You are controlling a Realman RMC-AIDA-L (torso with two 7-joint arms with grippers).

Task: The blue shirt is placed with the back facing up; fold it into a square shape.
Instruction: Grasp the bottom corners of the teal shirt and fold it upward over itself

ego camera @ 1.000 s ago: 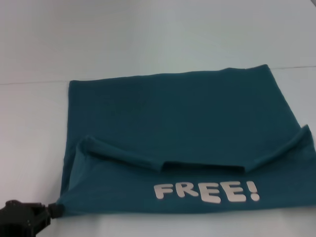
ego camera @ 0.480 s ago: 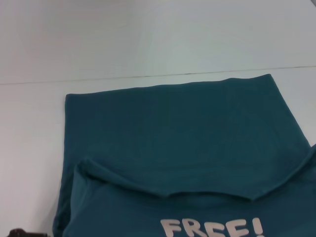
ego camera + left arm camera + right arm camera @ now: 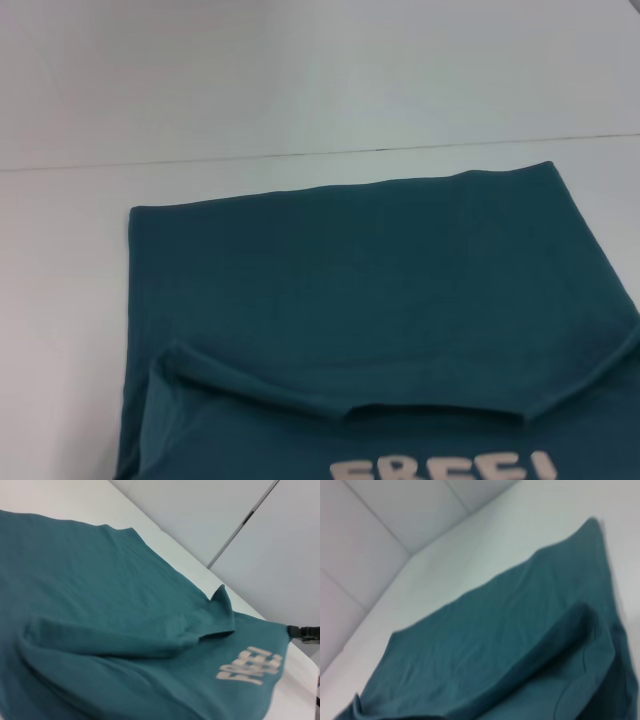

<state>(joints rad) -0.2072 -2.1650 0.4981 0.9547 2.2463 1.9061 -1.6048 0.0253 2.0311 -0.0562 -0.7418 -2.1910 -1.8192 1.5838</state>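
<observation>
Shirt position: the blue shirt [image 3: 350, 300] is lying with its far part flat on the white bench [image 3: 60, 300] and its near edge held up by the grippers, back layer spread out, its near part doubled over toward the far side so the white "FREE!" lettering [image 3: 445, 468] is showing at the near edge of the head view.
Far edge: the shirt's far hem is running nearly straight from left to right, rising slightly toward the right, just short of the bench's far edge.
Left edge: it is running straight from far to near, with a wide strip of bare bench beside it.
Right edge: it is slanting outward toward the near right and leaving the head view.
Fold line: the turned-over flap is forming a raised, rolled ridge across the near part of the shirt, lifted at both ends.
Open room: bare bench is showing to the left and in a narrow band beyond the far hem.
Count: one shirt, one line of lettering.
Right gripper [image 3: 303, 632]: a dark part is showing at the shirt's near right corner in the left wrist view, its jaws pinching the cloth.
Left gripper: not showing in any view.
Surface and room: a plain white bench is meeting pale panelled walls [image 3: 365, 545] behind.
</observation>
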